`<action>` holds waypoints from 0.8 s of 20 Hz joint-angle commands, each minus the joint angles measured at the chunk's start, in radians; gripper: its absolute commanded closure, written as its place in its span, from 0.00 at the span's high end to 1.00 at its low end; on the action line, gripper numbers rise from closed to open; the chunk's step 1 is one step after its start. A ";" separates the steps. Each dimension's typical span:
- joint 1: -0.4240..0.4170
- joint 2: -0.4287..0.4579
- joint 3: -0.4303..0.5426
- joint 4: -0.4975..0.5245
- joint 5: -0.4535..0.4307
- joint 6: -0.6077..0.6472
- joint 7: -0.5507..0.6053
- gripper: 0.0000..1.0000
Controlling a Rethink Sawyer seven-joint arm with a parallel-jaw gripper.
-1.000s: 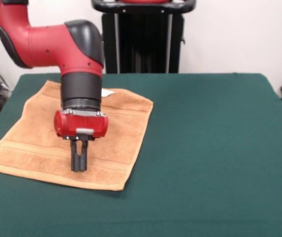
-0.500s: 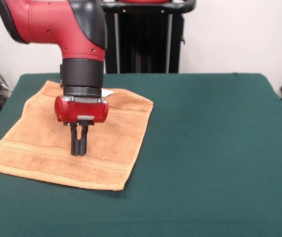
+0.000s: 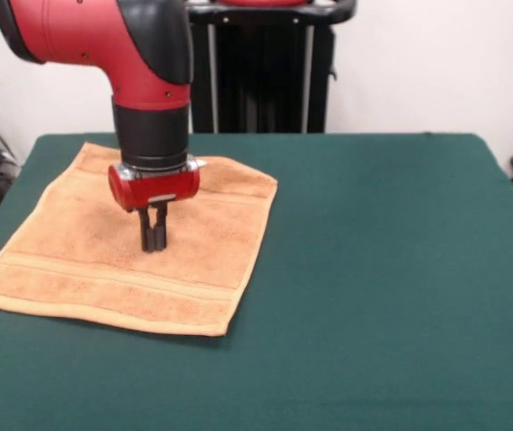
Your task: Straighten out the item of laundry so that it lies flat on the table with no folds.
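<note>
You have the gripper (image 3: 154, 239) hanging straight down from the red and black arm (image 3: 139, 72), its 2 dark fingers (image 3: 145, 232) pressed together with nothing pinched between them. Whether the tips touch the cloth below or hover just above it, you cannot tell from this view.

Directly under the gripper lies the towel (image 3: 85, 260), an orange-tan terry cloth with a soft, nubby pile. It is roughly rectangular and spread out nearly flat on the worktop (image 3: 391, 269), with no fold lying over it; only faint ripples show along its edges. A woven band (image 3: 112, 278) runs as 2 thin raised lines across the cloth in front of the gripper, parallel to the near hem. A second, fainter band crosses behind the gripper near the far hem. A small white tag (image 3: 197, 164) peeks out at the far edge, just beside the gripper's red housing.

The towel sits turned slightly against the worktop's edges: its near hem slants down from the picture's left side toward the corner on the right. Length and width look almost equal, so the long axis is hard to call. 1 corner on the left reaches the picture's edge.

The worktop is covered in dark green, felt-like cloth, smooth and matte, and stretches well beyond the towel to the picture's right.
</note>
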 commanded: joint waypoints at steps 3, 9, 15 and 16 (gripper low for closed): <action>0.037 0.036 -0.008 0.075 0.021 0.261 0.088 0.00; 0.052 0.002 -0.009 0.104 0.010 0.259 0.114 0.00; 0.037 -0.013 0.021 0.134 0.015 0.229 0.112 0.00; 0.025 -0.023 0.042 0.148 0.023 0.230 0.106 0.00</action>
